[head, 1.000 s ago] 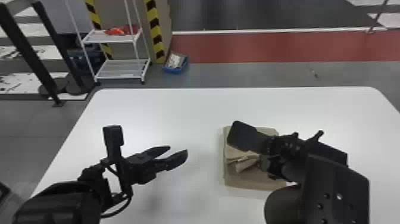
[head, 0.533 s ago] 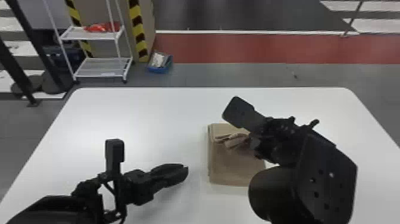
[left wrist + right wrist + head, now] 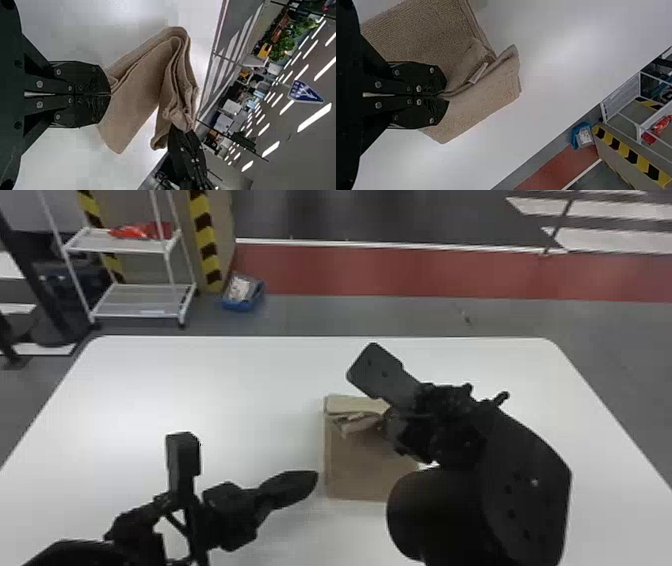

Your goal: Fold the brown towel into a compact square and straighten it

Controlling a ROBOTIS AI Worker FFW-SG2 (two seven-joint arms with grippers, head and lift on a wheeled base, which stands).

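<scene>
Can't see part of the brown towel behind the right gripper, nor the table's cut-off near edge.

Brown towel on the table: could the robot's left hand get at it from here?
Probably yes. The left hand is close beside the towel with nothing in between, though it is shut and would have to open. The right hand already grips a fold.

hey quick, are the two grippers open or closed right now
Left gripper: closed, apparently empty.
Right gripper: closed, pinching the brown towel.
</scene>
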